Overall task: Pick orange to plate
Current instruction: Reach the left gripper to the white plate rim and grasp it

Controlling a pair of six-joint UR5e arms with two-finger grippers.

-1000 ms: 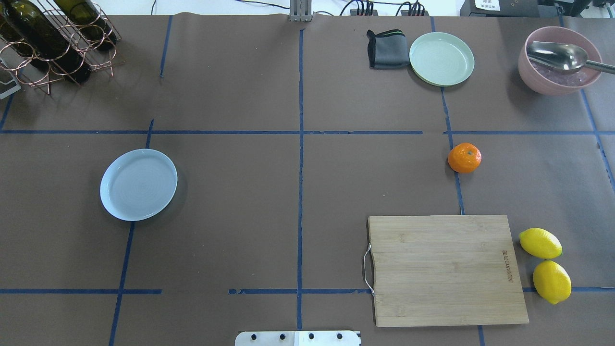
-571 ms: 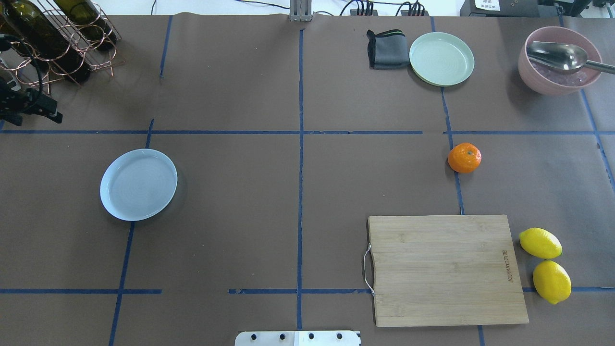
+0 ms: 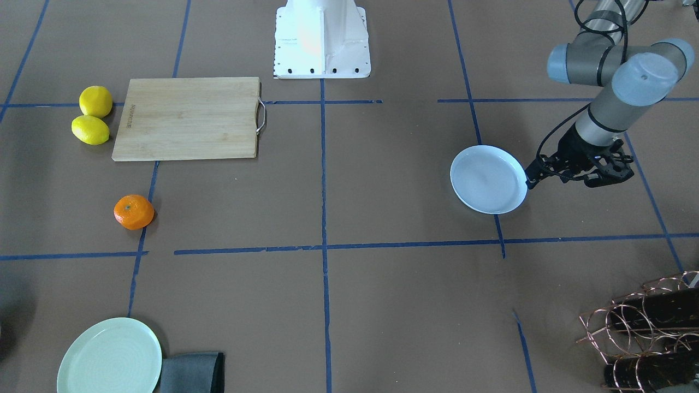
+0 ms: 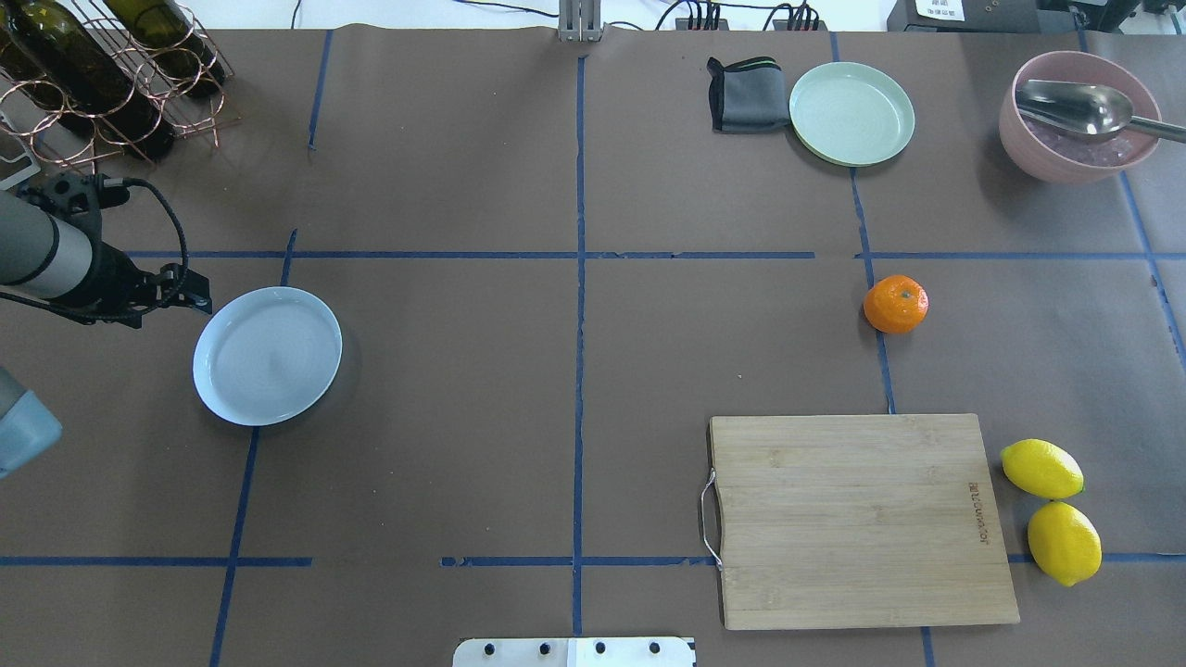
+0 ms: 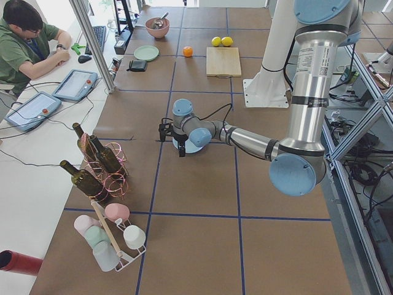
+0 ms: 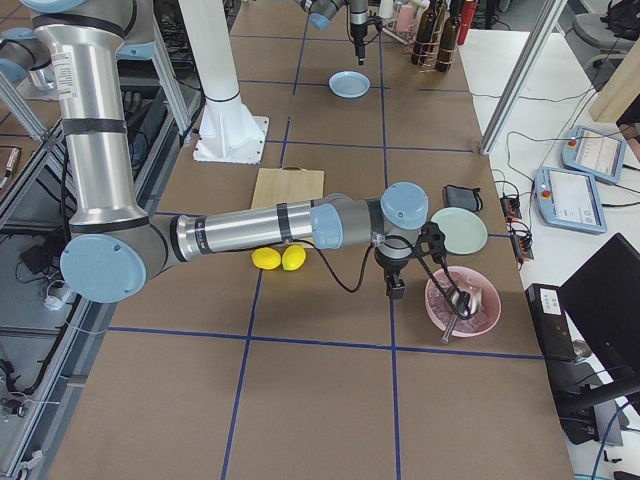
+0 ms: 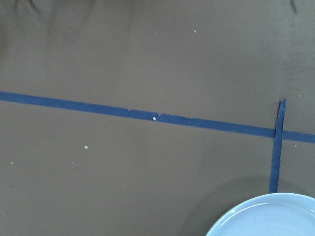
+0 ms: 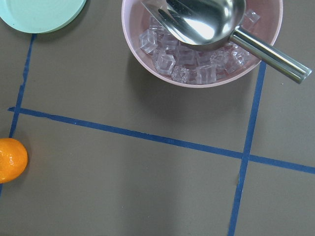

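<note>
The orange [image 4: 895,304] rests on the brown paper right of centre, beyond the cutting board; it also shows in the front view [image 3: 134,212] and at the left edge of the right wrist view [image 8: 11,160]. The white plate [image 4: 267,357] lies empty on the left half, its rim at the bottom right of the left wrist view [image 7: 266,219]. My left gripper [image 4: 193,296] points down just off the plate's left rim [image 3: 531,179]; it is nearly fully open. My right gripper [image 6: 397,285] appears only in the right side view, hovering near the pink bowl, wide open.
A wooden cutting board [image 4: 862,519] lies near the robot with two lemons [image 4: 1052,509] beside it. A pale green plate [image 4: 851,113], a grey cloth [image 4: 746,93] and a pink bowl of ice with a scoop [image 4: 1075,116] stand at the far right. A wine rack [image 4: 102,74] fills the far left corner.
My left arm has come into the overhead view from the left edge and travelled down to the plate's left rim. The orange and the plate have not moved.
</note>
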